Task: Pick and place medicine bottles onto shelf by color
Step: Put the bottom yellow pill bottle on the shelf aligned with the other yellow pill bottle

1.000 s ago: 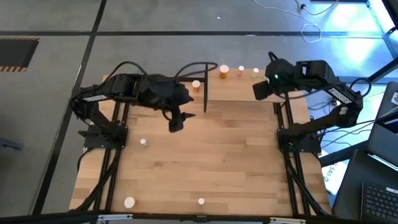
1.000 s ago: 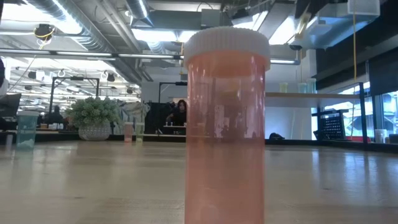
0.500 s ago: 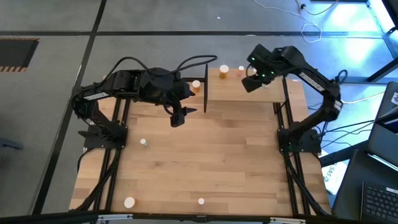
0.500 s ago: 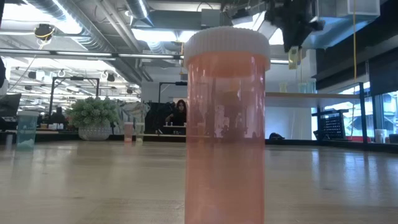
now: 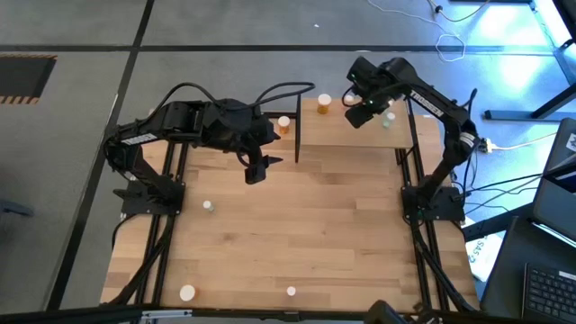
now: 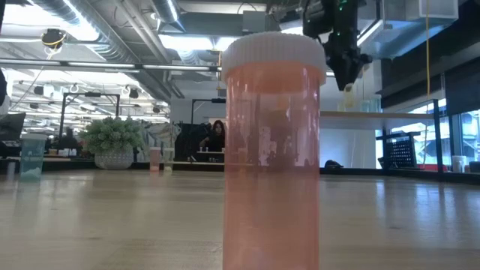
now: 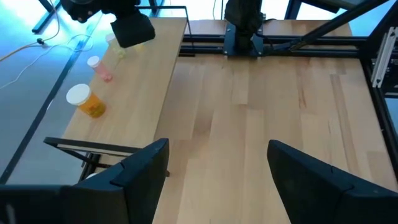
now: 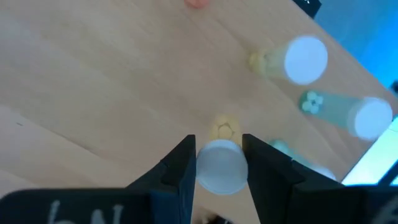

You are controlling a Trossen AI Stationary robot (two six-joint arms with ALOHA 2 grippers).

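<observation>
The right gripper is clamped on a yellowish medicine bottle, white cap toward the wrist camera, and hangs above the shelf toward its right end. Directly below and just beside it stand another yellowish bottle and a green bottle, with a second green one half hidden behind a finger. These neighbours are crowded, so the main risk, as I judge it, is that the descending bottle or a finger clips one and tips it, or nudges it toward the shelf's outer edge, which lies near them. A grip on a smooth little cylinder may also let it swing; released off vertical, it would likely topple and roll. Setting it among the green ones instead of next to the yellowish one would break the colour order.

Farther along the shelf stand a pink-red bottle and a larger orange bottle; another orange one sits on the tabletop just beyond the shelf's left end. Loose bottles remain on the tabletop near its left and near edges.

The left gripper waits, fingers wide apart and empty, over the tabletop beside the shelf's left end
</observation>
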